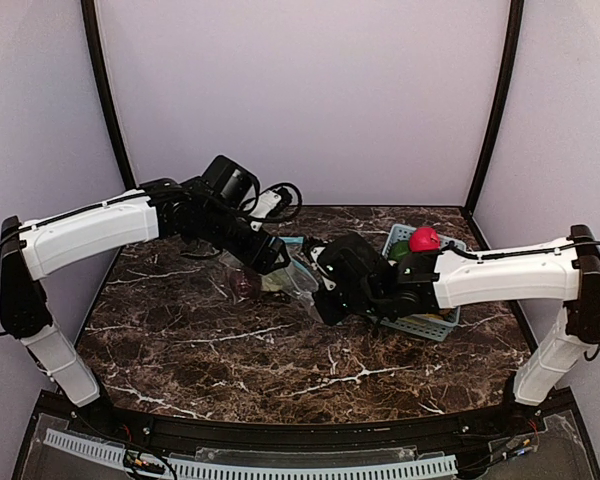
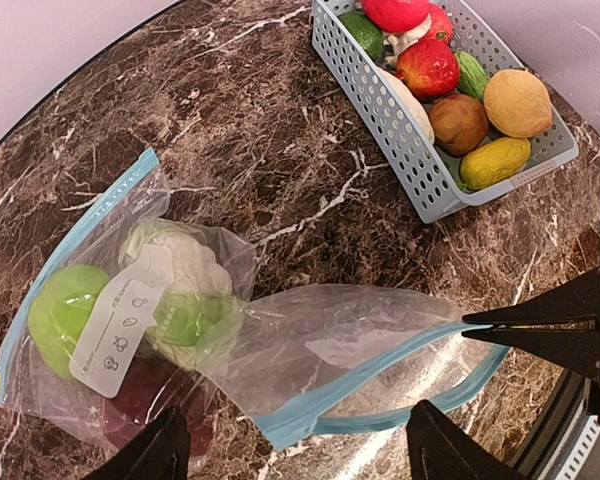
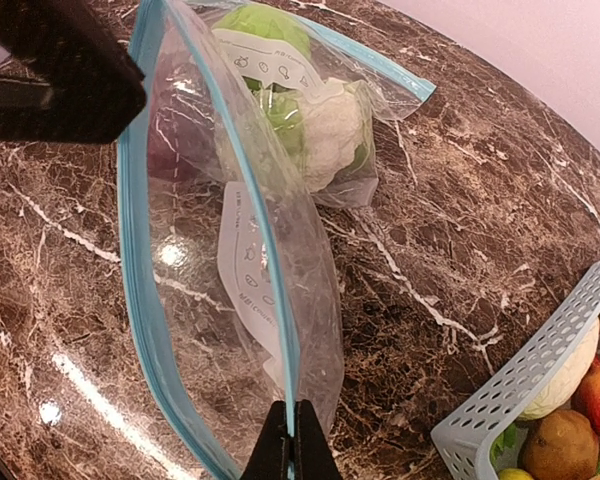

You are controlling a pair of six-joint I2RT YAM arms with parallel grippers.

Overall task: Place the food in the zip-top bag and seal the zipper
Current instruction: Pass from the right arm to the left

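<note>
The right arm [image 1: 500, 275] reaches in low over the counter [image 1: 230, 370]. The right jaws are pinched tight on the blue zipper rim of the bag [image 1: 285, 278], at 1 end of its mouth.

The bag hangs between the 2 arms, empty, with its mouth gaping (the zipper is not sealed). In another bag on the counter sit 3 pieces of food: a green apple [image 2: 65, 305], a cauliflower [image 2: 185, 260] touching it, and a dark red piece [image 2: 145, 395] pressed against both.

Just beyond, the left arm [image 1: 90, 230] hangs over the empty bag. The left jaws stand wide apart, gripping nothing, with the mouth's rim below the gap between them.

Farther off to the right stands the basket [image 2: 400, 130], apart from the bag. It holds the other food: a red piece [image 2: 428, 65], a green piece [image 2: 365, 35], a brown piece [image 2: 458, 122], a tan piece [image 2: 518, 102] and a yellow piece [image 2: 495, 162], packed close and touching.
</note>
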